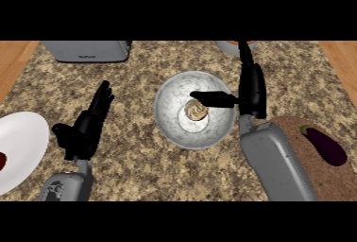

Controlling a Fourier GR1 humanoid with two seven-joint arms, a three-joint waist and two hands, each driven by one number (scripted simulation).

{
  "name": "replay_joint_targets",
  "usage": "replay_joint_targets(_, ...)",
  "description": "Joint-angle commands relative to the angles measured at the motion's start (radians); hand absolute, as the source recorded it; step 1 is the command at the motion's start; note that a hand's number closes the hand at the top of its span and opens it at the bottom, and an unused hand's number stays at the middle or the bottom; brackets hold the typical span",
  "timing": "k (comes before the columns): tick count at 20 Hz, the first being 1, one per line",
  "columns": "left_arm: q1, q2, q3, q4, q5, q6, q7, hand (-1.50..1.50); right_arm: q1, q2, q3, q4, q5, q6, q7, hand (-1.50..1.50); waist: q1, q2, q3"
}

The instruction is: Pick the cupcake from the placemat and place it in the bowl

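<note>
The bowl stands between the two hands, and the cupcake lies in it, just under the thumb tip of the right hand; the fingers of this hand reach past the bowl's right rim toward the far edge, where a cup stands beside their tips. The left hand is left of the bowl, apart from it; a plate lies left of its fingers; a toaster stands beyond its fingertips. The placemat lies behind the right hand, at the forearm's right side, with an eggplant on it.
</note>
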Motion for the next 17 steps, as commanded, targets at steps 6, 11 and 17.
replay_joint_targets(6, 0.057, 0.0, -0.027, -0.088, -0.007, -0.011, 0.027, 0.0, 0.254, -0.075, -0.076, -0.284, -0.227, 0.164, -0.081, -1.5, 0.003, 0.0, 0.0)
replay_joint_targets(11, -0.004, 0.0, 0.009, -0.017, 0.004, -0.002, 0.022, 0.0, 0.473, -0.086, -0.042, -0.476, -0.301, 0.229, -0.148, -1.5, -0.004, 0.0, 0.0)
replay_joint_targets(17, 0.061, -0.04, -0.054, -0.083, -0.04, 0.025, 0.025, 0.0, 0.539, -0.057, -0.028, -0.431, -0.263, 0.249, -0.229, -1.5, 0.003, 0.001, 0.0)
